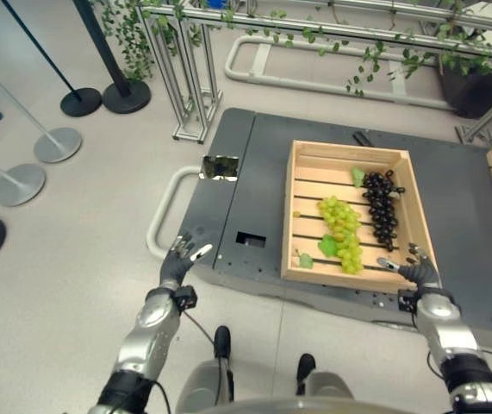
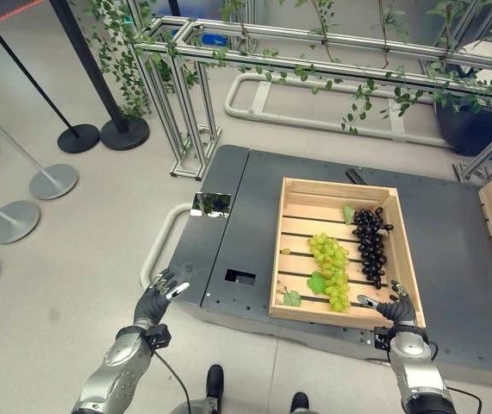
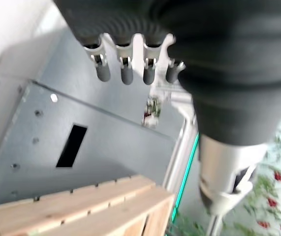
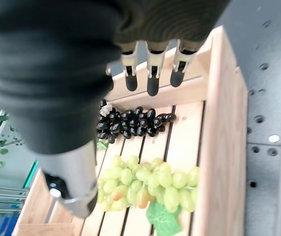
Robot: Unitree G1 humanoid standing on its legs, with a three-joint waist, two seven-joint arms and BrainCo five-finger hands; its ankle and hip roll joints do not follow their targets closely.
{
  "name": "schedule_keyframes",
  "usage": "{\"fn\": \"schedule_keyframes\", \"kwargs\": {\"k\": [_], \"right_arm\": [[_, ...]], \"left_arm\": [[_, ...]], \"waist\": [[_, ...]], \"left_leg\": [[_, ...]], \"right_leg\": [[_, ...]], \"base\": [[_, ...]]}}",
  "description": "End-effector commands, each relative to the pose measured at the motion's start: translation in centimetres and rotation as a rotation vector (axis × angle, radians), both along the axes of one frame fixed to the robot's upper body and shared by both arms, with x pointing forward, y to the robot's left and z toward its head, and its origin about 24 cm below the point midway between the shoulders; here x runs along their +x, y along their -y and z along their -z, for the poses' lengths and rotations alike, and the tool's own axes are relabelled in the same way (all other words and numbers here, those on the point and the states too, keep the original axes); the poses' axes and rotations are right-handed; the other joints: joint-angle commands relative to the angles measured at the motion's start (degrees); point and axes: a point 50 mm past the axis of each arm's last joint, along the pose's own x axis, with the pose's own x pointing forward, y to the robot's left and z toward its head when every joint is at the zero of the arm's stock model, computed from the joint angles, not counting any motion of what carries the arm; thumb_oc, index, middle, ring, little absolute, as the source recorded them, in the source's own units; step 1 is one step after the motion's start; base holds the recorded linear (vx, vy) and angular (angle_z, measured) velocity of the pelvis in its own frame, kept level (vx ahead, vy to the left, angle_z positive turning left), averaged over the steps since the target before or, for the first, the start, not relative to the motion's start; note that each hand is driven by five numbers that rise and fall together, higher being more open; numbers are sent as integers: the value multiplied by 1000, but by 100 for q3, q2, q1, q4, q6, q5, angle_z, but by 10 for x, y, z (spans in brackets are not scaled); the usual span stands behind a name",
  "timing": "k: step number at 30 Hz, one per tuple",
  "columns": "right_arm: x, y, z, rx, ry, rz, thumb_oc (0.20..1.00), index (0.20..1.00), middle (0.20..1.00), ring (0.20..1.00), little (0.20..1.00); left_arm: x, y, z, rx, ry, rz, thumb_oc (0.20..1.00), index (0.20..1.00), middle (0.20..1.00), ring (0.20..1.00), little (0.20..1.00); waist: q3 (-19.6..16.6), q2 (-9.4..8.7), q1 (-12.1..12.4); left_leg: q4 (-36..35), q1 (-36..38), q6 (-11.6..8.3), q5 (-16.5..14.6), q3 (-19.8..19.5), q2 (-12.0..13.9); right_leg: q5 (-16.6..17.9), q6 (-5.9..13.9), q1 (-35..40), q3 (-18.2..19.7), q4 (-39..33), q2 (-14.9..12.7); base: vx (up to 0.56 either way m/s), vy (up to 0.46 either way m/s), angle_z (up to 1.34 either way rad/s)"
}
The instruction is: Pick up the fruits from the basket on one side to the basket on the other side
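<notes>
Both hands hang released: right hand (image 1: 420, 272) at the crate's (image 1: 308, 272) near corner, by the black grapes; left hand (image 1: 179, 261) by the platform's (image 1: 461, 233) near edge.

No text, label, number or sign can be read in any of the views. The wooden crate (image 1: 309, 262) has plain boards with no print on them. The dark grey platform (image 1: 458, 224) under the crate has only holes and a rectangular cut-out, no marking. The small shiny plate (image 1: 221, 166) at the platform's edge shows only reflections, and nothing on it is legible.
</notes>
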Motion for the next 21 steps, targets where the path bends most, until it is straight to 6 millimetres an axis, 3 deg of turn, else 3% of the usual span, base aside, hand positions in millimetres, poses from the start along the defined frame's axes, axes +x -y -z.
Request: {"fn": "schedule_keyframes", "kwargs": {"k": [1,2,4,5,8,16,21], "right_arm": [[12,17,-22,-79,51,17,1000,1000,1000,1000,1000],[12,17,-22,-79,51,17,1000,1000,1000,1000,1000],[10,26,-25,-100,54,46,1000,1000,1000,1000,1000],[5,29,-17,-106,-3,38,1000,1000,1000,1000,1000],[10,32,-20,-127,-22,19,1000,1000,1000,1000,1000],[45,44,-58,-271,-14,-17,1000,1000,1000,1000,1000],[73,26,-71,-323,-24,-101,1000,1000,1000,1000,1000]], "left_arm": [[5,-5,-21,20,109,-22,1000,1000,1000,1000,1000],[6,-5,-21,20,109,-22,1000,1000,1000,1000,1000],[9,-9,-24,46,119,-37,1000,1000,1000,1000,1000],[2,-11,-15,39,82,-49,1000,1000,1000,1000,1000],[0,-7,-14,21,81,-27,1000,1000,1000,1000,1000],[0,15,-16,-35,94,35,1000,1000,1000,1000,1000],[4,29,-17,-46,100,79,1000,1000,1000,1000,1000]], "waist": [[-163,80,120],[-159,90,115],[-116,-27,64],[-195,-103,172],[-190,-115,182],[130,160,268],[272,260,313]], "left_leg": [[-284,-68,-324,-209,-35,78],[-285,-58,-325,-215,-43,89],[-272,-52,-365,-278,-60,1],[-174,-93,-402,-301,-25,0],[-141,-133,-446,-310,7,27],[-182,-540,-647,-110,-165,173],[-223,-640,-676,-34,-186,206]], "right_leg": [[-174,123,78,-151,-777,-361],[-139,123,131,-173,-859,-342],[59,120,201,35,-1791,-203],[48,132,418,-66,-1863,-168],[96,129,406,-72,-1967,-133],[143,-22,357,-288,-2315,41],[121,-55,274,-300,-2311,90]], "base": [[54,-131,-1],[62,-190,-7],[76,-141,-3],[71,-129,22],[33,-155,52],[-28,-82,-3],[-12,-11,5]]}}
